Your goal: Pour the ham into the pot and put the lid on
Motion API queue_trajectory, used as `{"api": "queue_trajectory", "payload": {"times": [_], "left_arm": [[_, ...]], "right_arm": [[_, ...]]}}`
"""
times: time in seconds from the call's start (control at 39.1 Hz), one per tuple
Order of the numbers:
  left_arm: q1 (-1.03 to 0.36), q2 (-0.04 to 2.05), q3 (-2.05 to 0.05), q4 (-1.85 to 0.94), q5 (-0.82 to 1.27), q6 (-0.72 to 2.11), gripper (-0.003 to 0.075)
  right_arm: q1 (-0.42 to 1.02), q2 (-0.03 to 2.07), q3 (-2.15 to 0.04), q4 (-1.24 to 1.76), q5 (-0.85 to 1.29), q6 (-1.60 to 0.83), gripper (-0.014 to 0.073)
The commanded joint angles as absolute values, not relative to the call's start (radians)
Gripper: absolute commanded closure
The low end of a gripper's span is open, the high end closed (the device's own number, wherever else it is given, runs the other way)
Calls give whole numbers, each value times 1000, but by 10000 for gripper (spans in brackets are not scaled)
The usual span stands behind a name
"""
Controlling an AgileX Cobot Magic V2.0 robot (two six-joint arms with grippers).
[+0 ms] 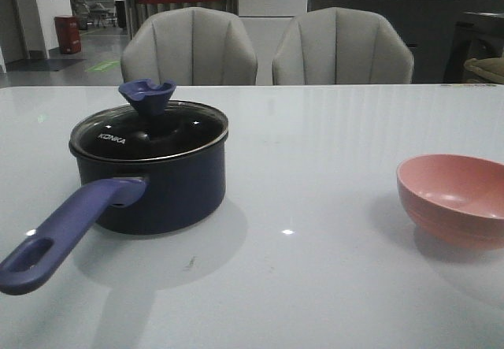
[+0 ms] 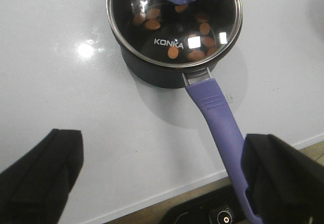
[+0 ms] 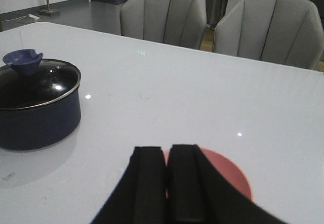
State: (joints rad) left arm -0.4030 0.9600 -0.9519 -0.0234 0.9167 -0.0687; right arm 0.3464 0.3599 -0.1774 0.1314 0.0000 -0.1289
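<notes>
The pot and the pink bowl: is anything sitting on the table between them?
Nothing. In the front view, only bare white table lies between the pot and the pink bowl.

The pot [image 1: 161,191], a dark navy saucepan, sits upright on the left half of the white table, well back from the near edge. Its long purple-blue handle [image 1: 67,235] runs toward the near-left corner, slot hole at the tip. On top, the lid [image 1: 150,132] sits flat and square on the rim: dark glass, metal band, flared purple-blue knob, white "KONKA" lettering. Through the glass, the ham [image 2: 174,34] shows as small orange-pink rounds scattered across the pot's floor.
</notes>
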Motion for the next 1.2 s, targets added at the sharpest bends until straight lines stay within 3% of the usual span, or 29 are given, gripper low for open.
{"api": "queue_trajectory", "payload": {"times": [0.0, 0.33, 0.49, 0.61, 0.82, 1.18], "left_arm": [[-409, 832, -890, -34, 806, -67, 85], [-409, 263, -548, -28, 634, -67, 85], [-409, 102, -446, -10, 607, -67, 97], [-409, 59, -413, 0, 588, -67, 223], [-409, 58, -411, 0, 530, -67, 614], [-409, 58, -411, 0, 484, -67, 607]], "right_arm": [[348, 364, -206, 134, -86, -137, 447], [348, 364, -206, 134, -86, -137, 447], [348, 364, -206, 134, -86, -137, 447], [348, 364, -206, 134, -86, -137, 447], [348, 364, -206, 134, -86, -137, 447], [347, 364, -206, 134, -86, -137, 447]]}}
